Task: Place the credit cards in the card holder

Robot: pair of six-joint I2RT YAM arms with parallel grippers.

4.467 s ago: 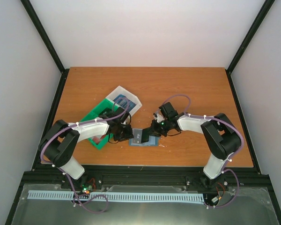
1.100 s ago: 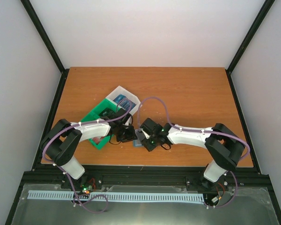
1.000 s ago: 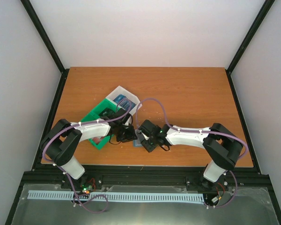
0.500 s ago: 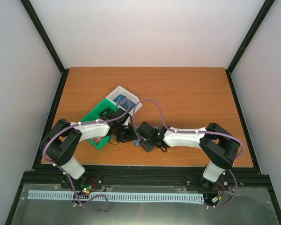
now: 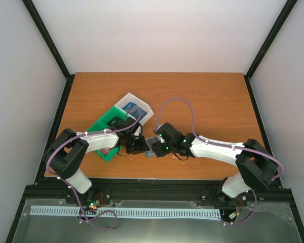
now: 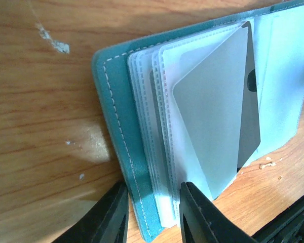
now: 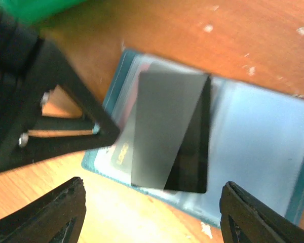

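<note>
The teal card holder (image 6: 114,126) lies open on the table, its clear sleeves fanned out. My left gripper (image 6: 152,215) is part open at its near edge, the cover and several sleeves between its fingers. A dark grey credit card (image 6: 218,131) rests slanted on the sleeves, one end sticking out. From the right wrist the same card (image 7: 177,136) lies on the holder (image 7: 263,142). My right gripper (image 7: 157,212) hangs just above it, open wide with nothing between its fingers. From above, both grippers, left (image 5: 140,146) and right (image 5: 158,148), meet over the holder (image 5: 150,153).
A white bin (image 5: 142,112) with a blue card (image 5: 134,108) in it stands behind the left gripper. A green bin (image 5: 99,126) sits under the left forearm. The table's near edge (image 5: 157,178) runs just in front of the holder.
My right gripper has opened and let go of the dark card, which now lies on the holder. The right arm has shifted slightly right. The left gripper has stayed put.
</note>
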